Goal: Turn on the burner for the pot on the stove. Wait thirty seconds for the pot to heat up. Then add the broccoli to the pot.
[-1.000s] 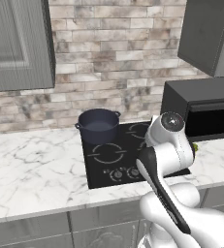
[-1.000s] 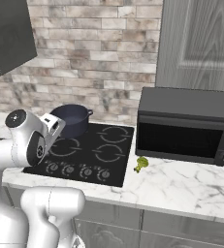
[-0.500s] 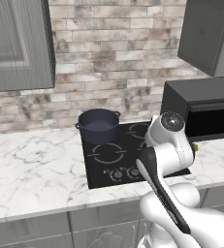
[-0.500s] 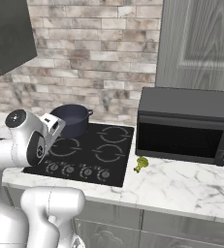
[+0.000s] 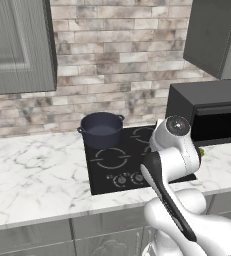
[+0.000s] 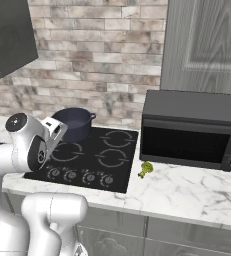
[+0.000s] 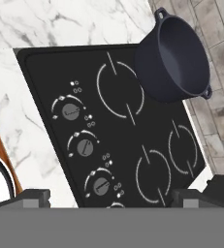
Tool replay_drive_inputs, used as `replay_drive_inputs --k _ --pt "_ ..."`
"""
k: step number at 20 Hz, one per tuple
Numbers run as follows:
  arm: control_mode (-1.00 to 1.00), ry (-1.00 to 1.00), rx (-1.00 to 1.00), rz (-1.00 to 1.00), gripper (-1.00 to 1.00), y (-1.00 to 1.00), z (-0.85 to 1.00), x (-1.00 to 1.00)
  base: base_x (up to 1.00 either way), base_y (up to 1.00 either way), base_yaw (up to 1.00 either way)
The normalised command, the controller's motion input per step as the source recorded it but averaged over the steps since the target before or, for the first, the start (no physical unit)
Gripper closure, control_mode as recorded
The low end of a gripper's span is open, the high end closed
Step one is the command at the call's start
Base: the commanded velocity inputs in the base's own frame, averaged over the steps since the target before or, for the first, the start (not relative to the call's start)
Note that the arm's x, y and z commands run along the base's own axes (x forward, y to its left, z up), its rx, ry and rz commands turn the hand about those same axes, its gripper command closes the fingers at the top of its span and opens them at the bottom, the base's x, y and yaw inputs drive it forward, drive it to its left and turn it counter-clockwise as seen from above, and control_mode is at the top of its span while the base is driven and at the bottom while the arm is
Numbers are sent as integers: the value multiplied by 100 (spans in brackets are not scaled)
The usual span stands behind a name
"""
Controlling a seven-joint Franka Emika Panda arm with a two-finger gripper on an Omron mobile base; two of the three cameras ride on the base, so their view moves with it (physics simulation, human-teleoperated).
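The dark blue-grey pot (image 5: 102,129) (image 6: 74,122) (image 7: 174,58) stands empty on the back left ring of the black stove (image 5: 137,150) (image 6: 99,162) (image 7: 133,145). A row of round knobs (image 7: 85,147) (image 6: 69,175) runs along the stove's front edge. The small green broccoli (image 6: 146,169) lies on the counter between stove and microwave; in the left base view the arm half hides the broccoli (image 5: 201,151). My gripper (image 7: 111,198) hovers above the stove's front, open and holding nothing, its fingertips (image 7: 33,196) wide apart over the knob row.
A black microwave (image 5: 212,112) (image 6: 189,130) sits on the marble counter (image 5: 37,170) right of the stove. Grey wall cabinets (image 5: 17,45) hang above on both sides. My own arm (image 5: 172,160) rises in front of the stove's right half.
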Motion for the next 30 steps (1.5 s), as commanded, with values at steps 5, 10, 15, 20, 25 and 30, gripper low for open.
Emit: replay_drive_inputs --k 5,10,15,20,25,30 --pt "-100 0 0 0 -100 0 0 0 0 0 0" --pt "-100 0 0 0 -100 0 0 0 0 0 0" --pt "-100 0 0 0 -100 0 0 0 0 0 0" --pt "-100 0 0 0 -100 0 0 0 0 0 0" --pt "-100 0 0 0 -100 0 0 0 0 0 0" --pt "-100 0 0 0 -100 0 0 0 0 0 0"
